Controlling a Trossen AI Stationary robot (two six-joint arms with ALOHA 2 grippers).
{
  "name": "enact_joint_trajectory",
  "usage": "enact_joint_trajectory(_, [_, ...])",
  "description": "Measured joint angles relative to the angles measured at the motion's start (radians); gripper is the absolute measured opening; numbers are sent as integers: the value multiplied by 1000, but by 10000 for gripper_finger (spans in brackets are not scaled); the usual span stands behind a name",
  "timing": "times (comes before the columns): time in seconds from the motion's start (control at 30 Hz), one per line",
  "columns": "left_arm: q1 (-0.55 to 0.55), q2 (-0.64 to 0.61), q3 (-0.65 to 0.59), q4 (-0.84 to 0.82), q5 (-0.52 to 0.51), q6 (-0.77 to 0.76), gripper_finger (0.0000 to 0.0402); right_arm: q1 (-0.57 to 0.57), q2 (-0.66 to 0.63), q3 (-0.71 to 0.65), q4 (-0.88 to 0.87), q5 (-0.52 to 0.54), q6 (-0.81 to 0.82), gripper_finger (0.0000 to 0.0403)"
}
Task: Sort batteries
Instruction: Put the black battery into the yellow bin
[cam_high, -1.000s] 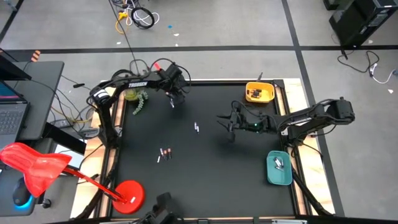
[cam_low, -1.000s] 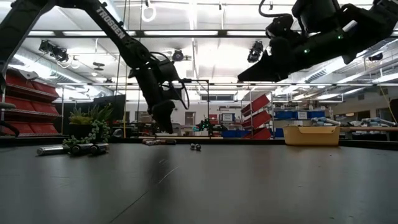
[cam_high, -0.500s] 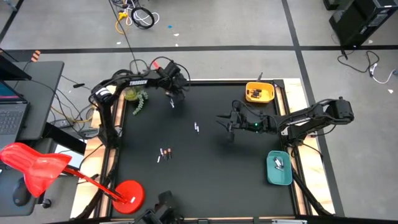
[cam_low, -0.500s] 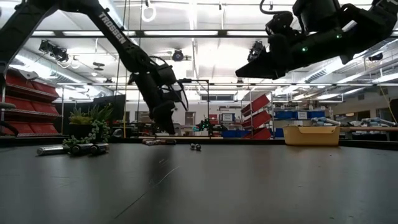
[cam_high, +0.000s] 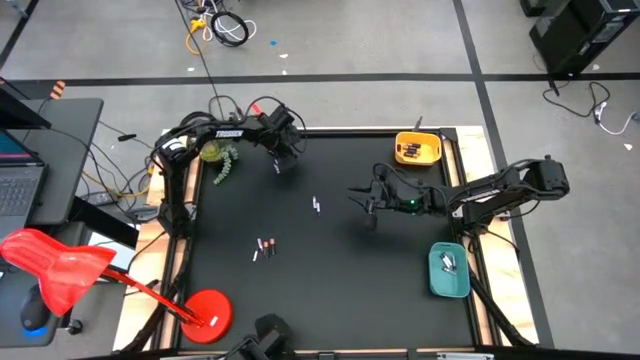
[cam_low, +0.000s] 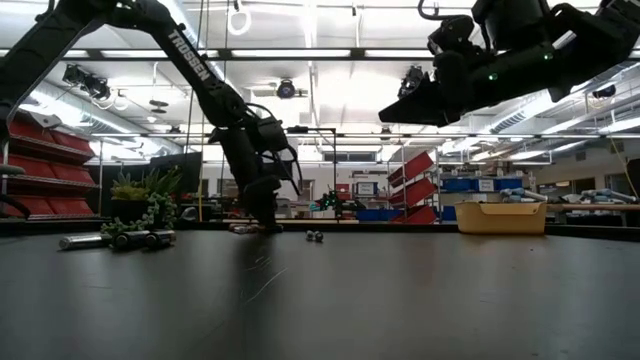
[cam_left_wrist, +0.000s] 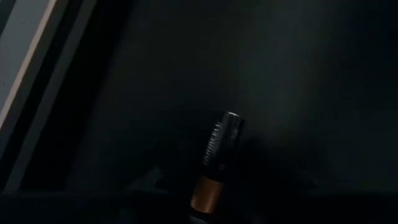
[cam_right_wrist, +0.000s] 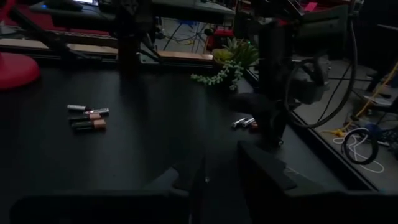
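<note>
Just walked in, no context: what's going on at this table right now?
Two arms are sorting batteries on a black table. The left gripper is down at the mat near the far-left corner, over a copper-and-black battery that lies between its fingers; no grip shows yet. The right gripper hovers above mid-table, holding nothing visible. Loose batteries lie on the mat. Some sit in the yellow tray and the teal tray.

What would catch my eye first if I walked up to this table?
Probably the two dark arms over the black table: the left gripper is down at the far left corner over a battery, the right gripper hangs mid-table. Next, the yellow tray and teal tray along the right edge.
</note>
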Motion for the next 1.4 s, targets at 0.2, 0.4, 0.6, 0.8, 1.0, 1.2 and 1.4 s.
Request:
enact_joint_trajectory(0.2, [-28,0,1,-29,-58,32,20,0,0,0,5,0,0,99])
enact_joint_trajectory(0.4, [-58,1,-3,-34,-115,60,3,0,-1,0,9,1,4,97])
enact_joint_trajectory(0.6, [-87,-7,-4,-13,-107,68,1,0,-1,0,8,23,22,89])
enact_joint_trajectory(0.8, [-100,-62,-13,-36,-63,67,0,-2,-1,0,5,25,27,87])
enact_joint_trajectory(1.0, [-114,-154,-10,-37,21,66,0,-34,-1,0,-36,26,37,86])
enact_joint_trajectory(1.2, [-161,-224,-7,54,184,61,0,-75,72,1,29,29,-122,102])
enact_joint_trajectory(1.4, [-243,-224,-8,112,256,18,0,-75,176,14,180,29,-390,160])
